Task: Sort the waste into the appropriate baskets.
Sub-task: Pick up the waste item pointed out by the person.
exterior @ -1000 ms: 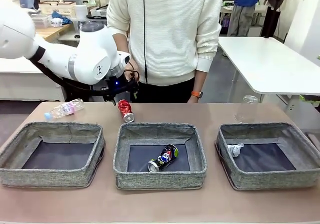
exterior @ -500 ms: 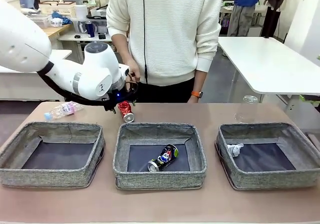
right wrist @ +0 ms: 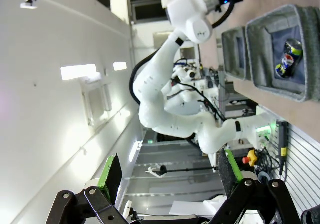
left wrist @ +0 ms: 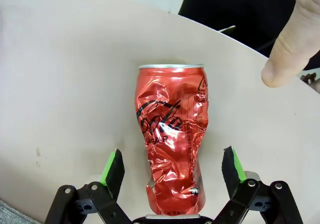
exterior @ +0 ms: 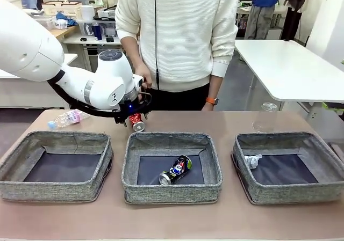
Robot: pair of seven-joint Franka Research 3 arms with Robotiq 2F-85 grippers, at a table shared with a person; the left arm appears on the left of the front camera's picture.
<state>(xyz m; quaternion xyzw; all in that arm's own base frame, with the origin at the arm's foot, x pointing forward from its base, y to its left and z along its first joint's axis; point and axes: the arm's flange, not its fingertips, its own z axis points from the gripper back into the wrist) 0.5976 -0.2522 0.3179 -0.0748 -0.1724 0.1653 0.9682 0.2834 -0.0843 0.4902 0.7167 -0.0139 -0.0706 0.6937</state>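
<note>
Left wrist view shows the red can running lengthwise up the centre of the frame, flat on the table. My left claw is spread wide, with a green pad on each side of the can's lower end, neither touching the metal. A person's finger hangs at the upper right, near the can's top corner but apart from it.

Front view puts the can left of centre under my left wrist, just above the back rim of the middle basket. That basket holds a dark can, so I judge the red one belongs there too. The right-hand basket holds a paper wad. A blue-capped bottle lies above the left-hand basket, and a clear bottle stands at the right.

To grip well, I would come down a little more so the pads bracket the crumpled waist, then close slowly. Thin dented metal can skid or fold, so I want the can centred between the pads. I would wait until that finger is clear, then lift above the rim before carrying it toward the bottom of the frame.

Right wrist view has my right claw apart and holding nothing, aimed off at the room
</note>
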